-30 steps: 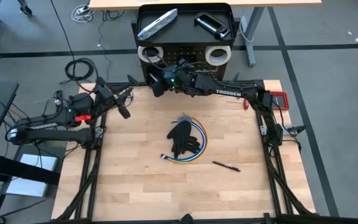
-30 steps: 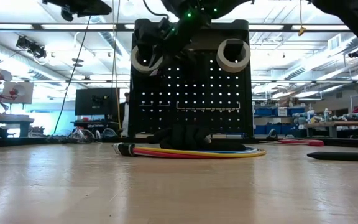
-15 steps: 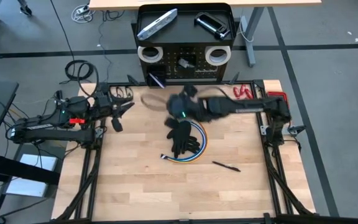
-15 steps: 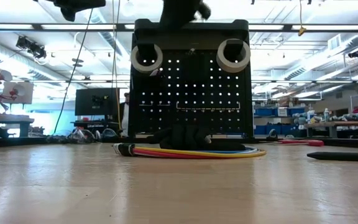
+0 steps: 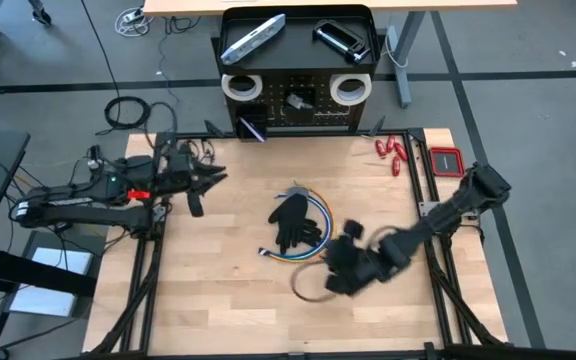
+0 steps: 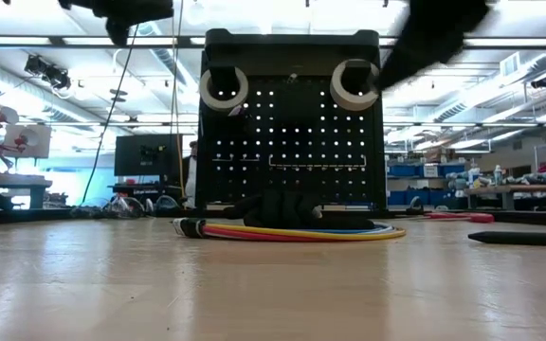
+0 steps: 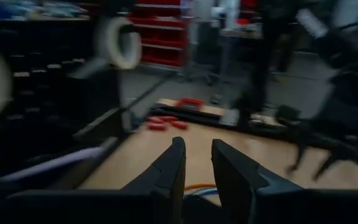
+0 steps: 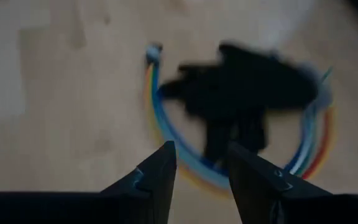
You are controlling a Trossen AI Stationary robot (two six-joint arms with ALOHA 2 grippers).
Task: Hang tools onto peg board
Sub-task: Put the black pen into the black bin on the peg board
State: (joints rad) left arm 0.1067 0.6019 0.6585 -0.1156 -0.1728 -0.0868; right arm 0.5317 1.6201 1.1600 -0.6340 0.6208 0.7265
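Observation:
The black peg board [image 5: 298, 110] stands at the table's far edge. Two white tape rolls [image 6: 224, 88] [image 6: 355, 83] hang on pegs at its upper corners. A silver flat bar [image 5: 253, 38] and a black clamp [image 5: 343, 38] lie in its top tray. A purple-handled tool [image 5: 253, 130] sticks out low on its front. Red-handled tools [image 5: 391, 150] lie at the table's far right. My right gripper [image 8: 201, 155], open with nothing between its fingers, hovers near and right of a black glove [image 5: 293, 222]. My left gripper [image 7: 196, 149] stands open and level at the table's left.
The glove lies on a coil of coloured cables [image 5: 318, 235] at mid-table. A black pen [image 5: 365, 267] lies right of the coil, beside my right gripper. A red flat object [image 5: 446, 160] sits on the table's far right corner. Bare wood spreads over the near left.
My right gripper has swung away from the peg board's front, passed over the glove toward the table's near edge and sunk lower, now near and right of the coil. My left gripper has turned at its place and now points toward the table's right.

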